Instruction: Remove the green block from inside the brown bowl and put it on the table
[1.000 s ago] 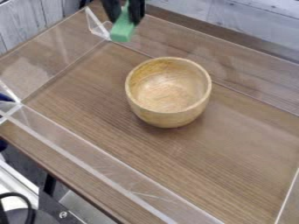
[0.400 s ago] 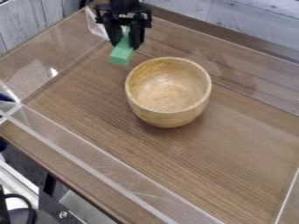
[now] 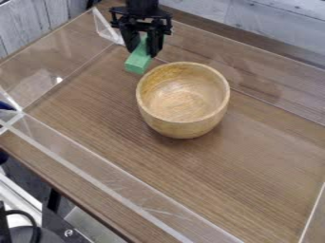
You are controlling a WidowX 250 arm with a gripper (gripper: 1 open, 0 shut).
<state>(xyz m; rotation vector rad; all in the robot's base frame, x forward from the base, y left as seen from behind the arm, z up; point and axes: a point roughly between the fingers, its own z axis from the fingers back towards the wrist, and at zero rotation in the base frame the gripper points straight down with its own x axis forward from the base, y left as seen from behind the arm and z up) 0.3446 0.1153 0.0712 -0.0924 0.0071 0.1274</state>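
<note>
**Q:** Start at the left. What do you see there?

**Me:** A low clear acrylic wall point(image 3: 51, 71) runs along the left edge of the tabletop point(image 3: 89, 114), which is dark brown with a wood grain. That part of the surface is bare wood. At the lower left corner a bit of dark gear shows below the tabletop edge, too small for me to tell what it is.

**Q:** And moving inward?

**Me:** Next come my fingers point(image 3: 141, 55), black, pointing straight down near the far left corner. They are pinching the green block point(image 3: 137, 62) between them, one finger on either side, with the block's lower end sticking out below the tips.

**Q:** So where exactly is the block?

**Me:** Out of the bowl. It hangs in my grip just beyond the far left side of the brown bowl point(image 3: 184, 99), low over the tabletop. From this angle I cannot tell whether its bottom edge touches the wood or sits a little above it.

**Q:** And the bowl?

**Me:** It stands upright near the middle of the tabletop, to the right of my fingers, round and light tan with thick walls and visible grain. Its hollow is open to view. My fingers are close to its rim but apart from it.

**Q:** Farther right?

**Me:** More wood grain, then another clear wall point(image 3: 311, 214) at the right edge.
</note>
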